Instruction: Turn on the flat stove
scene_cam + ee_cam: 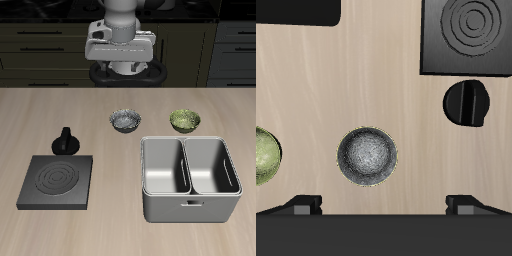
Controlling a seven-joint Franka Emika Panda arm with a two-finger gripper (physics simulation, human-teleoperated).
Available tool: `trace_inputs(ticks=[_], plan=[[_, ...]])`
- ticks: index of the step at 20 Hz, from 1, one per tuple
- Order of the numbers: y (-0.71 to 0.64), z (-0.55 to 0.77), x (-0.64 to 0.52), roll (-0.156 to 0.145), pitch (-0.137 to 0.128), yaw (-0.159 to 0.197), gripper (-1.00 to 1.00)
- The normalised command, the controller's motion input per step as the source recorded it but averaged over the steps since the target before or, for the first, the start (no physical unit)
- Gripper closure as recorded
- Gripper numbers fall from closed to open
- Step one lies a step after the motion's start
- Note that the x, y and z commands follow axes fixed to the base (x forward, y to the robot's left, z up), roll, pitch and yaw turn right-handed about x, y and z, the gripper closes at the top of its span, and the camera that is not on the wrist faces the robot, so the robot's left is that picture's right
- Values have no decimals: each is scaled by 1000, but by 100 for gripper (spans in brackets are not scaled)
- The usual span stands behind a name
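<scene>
While the burner rings read grey rather than red, the stove sits unlit in the lower left of the exterior frame, near the table's front edge, with its black knob just behind it, touching or nearly touching the plate's back edge. Moving right across that frame, a grey bowl and a green bowl stand apart in the middle band, and the metal tub fills the lower right. The gripper hangs at top centre, well above the table and well apart from the knob.

Its fingers show in the wrist view as two dark tips spread wide, with nothing between them. That view also catches the stove, the knob and both bowls.

Judging from this, the reach has not begun, so the risks lie ahead. Coming down off-centre could land one finger on the knob's top instead of straddling it, or push the thin plate across the wood. A path low over the table could clip the grey bowl, which lies closest to the route. Closing loosely on the round knob may let the pads slip as the wrist turns, leaving the burner off.
</scene>
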Motion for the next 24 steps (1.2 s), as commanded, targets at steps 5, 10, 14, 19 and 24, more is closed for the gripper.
trace_inputs(ticks=[5, 10, 14, 19, 24], plan=[[-344, -17, 223, 11, 24, 8, -100], [-348, -30, 251, -4, 12, 30, -100], [-223, -23, 192, 45, 19, -57, -100], [-198, -47, 166, -3, 13, -16, -100], [-270, 18, 97, 1, -21, -8, -100]])
